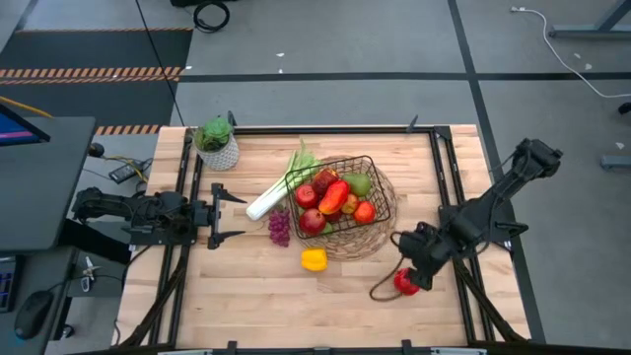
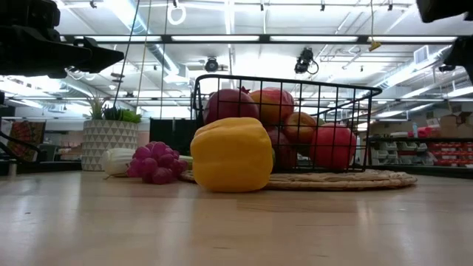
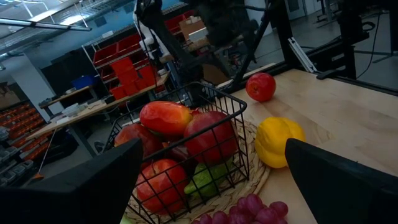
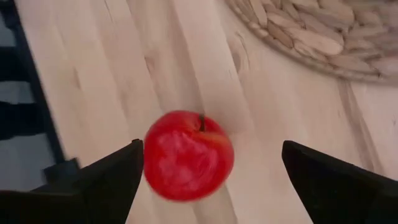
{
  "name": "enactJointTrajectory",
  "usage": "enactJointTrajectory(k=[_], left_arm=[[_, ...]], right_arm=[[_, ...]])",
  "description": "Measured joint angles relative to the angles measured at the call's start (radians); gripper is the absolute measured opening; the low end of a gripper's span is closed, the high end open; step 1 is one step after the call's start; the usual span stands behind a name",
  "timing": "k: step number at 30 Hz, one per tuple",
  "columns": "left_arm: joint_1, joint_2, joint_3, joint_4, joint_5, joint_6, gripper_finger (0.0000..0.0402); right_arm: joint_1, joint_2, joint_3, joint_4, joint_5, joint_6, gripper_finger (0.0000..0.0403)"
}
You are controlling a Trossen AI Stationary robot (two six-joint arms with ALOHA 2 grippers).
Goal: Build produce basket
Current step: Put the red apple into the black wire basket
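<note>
the right gripper (image 4: pixel 208 177) is spread wide, empty, over a red apple (image 4: pixel 188 155) lying on the table (image 1: pixel 246 296) beside the basket (image 1: pixel 380 212), seemingly positioned so it can be grasped and added.

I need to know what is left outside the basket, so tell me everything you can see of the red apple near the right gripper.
The red apple is round, glossy and bright red, with a short dark stem in a dimple on top. It rests on the wooden table, outside the basket and clear of its woven base. The right gripper is over it, fingers spread wide to either side, with gaps showing in the right wrist view. Nothing else touches it.
</note>
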Motion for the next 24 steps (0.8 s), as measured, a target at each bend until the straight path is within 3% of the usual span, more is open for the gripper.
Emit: enactJointTrajectory(k=[3, 13, 19, 24], left_arm=[[0.0, 0.0, 0.0, 0.0, 0.0, 0.0, 0.04], [0.0, 0.0, 0.0, 0.0, 0.0, 0.0, 0.04], [0.0, 0.0, 0.0, 0.0, 0.0, 0.0, 0.04], [0.0, 0.0, 0.0, 0.0, 0.0, 0.0, 0.04]], right_arm=[[0.043, 0.048, 0.0, 0.022, 0.054, -0.027, 0.0379], [0.117, 0.13, -0.001, 0.093, 0.047, -0.08, 0.0372], [0.141, 0.127, -0.001, 0.122, -0.005, -0.265, 0.0378], [0.152, 0.13, -0.01, 0.135, 0.01, -0.461, 0.038]])
